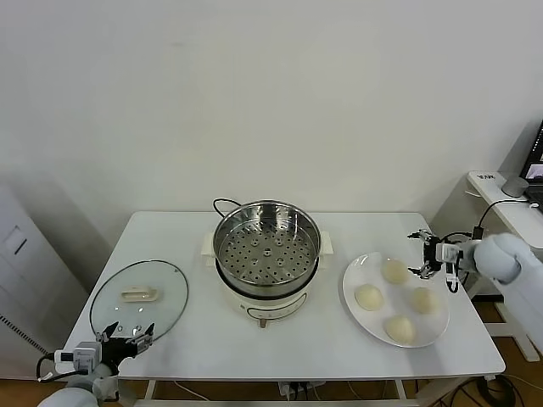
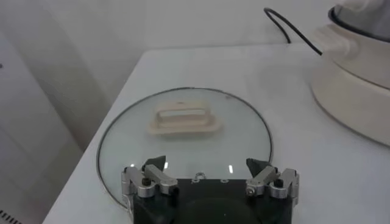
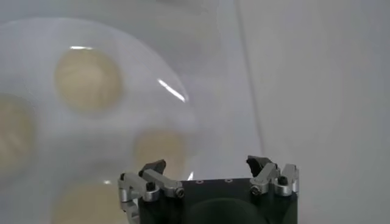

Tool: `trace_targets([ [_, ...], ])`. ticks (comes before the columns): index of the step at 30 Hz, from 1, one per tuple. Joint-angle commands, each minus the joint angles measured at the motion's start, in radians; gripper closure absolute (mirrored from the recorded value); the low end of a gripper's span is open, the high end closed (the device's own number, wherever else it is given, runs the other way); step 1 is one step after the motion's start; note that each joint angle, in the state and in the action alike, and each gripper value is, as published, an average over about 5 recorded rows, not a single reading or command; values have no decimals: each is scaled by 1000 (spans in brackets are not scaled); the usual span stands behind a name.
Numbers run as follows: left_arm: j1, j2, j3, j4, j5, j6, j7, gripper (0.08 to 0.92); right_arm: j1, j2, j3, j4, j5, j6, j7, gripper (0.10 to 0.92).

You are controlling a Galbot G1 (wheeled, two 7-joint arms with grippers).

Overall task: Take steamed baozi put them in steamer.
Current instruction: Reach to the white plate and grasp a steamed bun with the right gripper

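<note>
On the white plate [image 1: 356, 275] at the robot's right, four steamed baozi [image 1: 394, 271] are sitting dome-up; being round, they are showing no long axis. At the centre of the white surface [image 1: 187, 326], the steamer [image 1: 266, 254] is standing upright with its mouth uncovered, exposing the perforated tray. A glass lid [image 1: 138, 300] is lying flat at the left. A plain white wall is backing the scene. The right claw [image 1: 427, 254] is hovering wide open over the plate's far edge, holding nothing. The left claw [image 1: 127, 343] is waiting wide open and holding nothing at the lid's near rim.
</note>
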Motion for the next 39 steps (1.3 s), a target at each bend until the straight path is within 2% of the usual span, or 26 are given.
trace_targets([
  [1, -1, -1, 0, 1, 2, 1, 0, 177, 288, 23, -304, -167, 24, 38, -161, 203],
  [11, -10, 0, 2, -8, 0, 6, 0, 177, 340, 162, -386, -319, 61, 90, -214, 203],
  [31, -8, 6, 10, -37, -3, 14, 0, 177, 247, 286, -285, -447, -105, 115, -140, 203],
  [34, -7, 6, 11, -37, -3, 14, 0, 177, 243, 290, -271, -454, -116, 112, -139, 223],
  [39, -7, 8, 14, -35, -4, 14, 0, 177, 236, 295, -246, -457, -119, 100, -138, 336],
])
